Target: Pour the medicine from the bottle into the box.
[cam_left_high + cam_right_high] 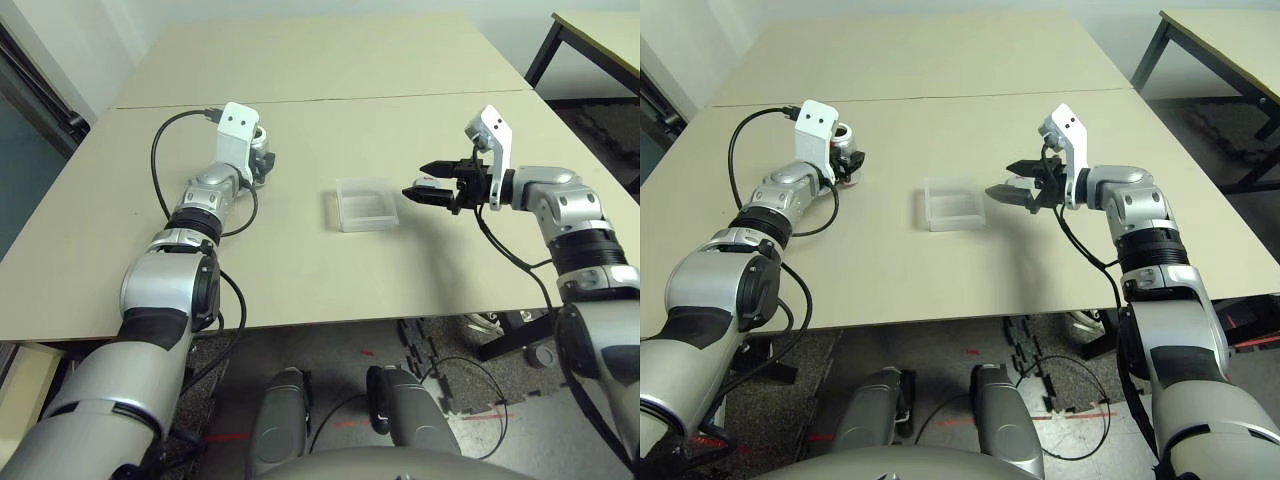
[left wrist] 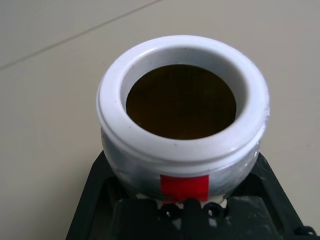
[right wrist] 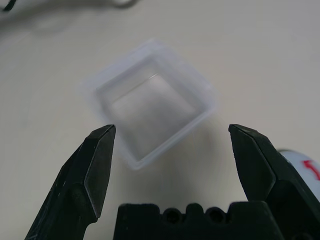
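You have a broad beige table [image 1: 300, 260] in front of you, a seam running across it behind the work area, with a second table [image 1: 610, 35] off at the far right corner. Your left arm reaches forward on the left side, your right arm bends in from the right, and the clear box [image 1: 367, 204] sits on the tabletop between them — nearer the right arm than the left. Your left gripper [image 2: 185, 207] is clamped on the bottle [image 2: 182, 115], which stands upright and uncapped in the grip; the wrist view looks straight into its white-rimmed mouth, where the inside reads dark brownish, and the red stripe faces the gripper's base. The bottle is held well apart from the box, off to the box's left. Your right gripper [image 1: 418, 190] points toward the box with its two black fingers [image 3: 97, 165] spread wide and nothing between them — the tips sit just beside the box's right edge, above the table, not touching it. The box lies flat and looks empty. A small white object with red marking [image 3: 305, 167] peeks past one finger in the right wrist view; you cannot tell what it is.
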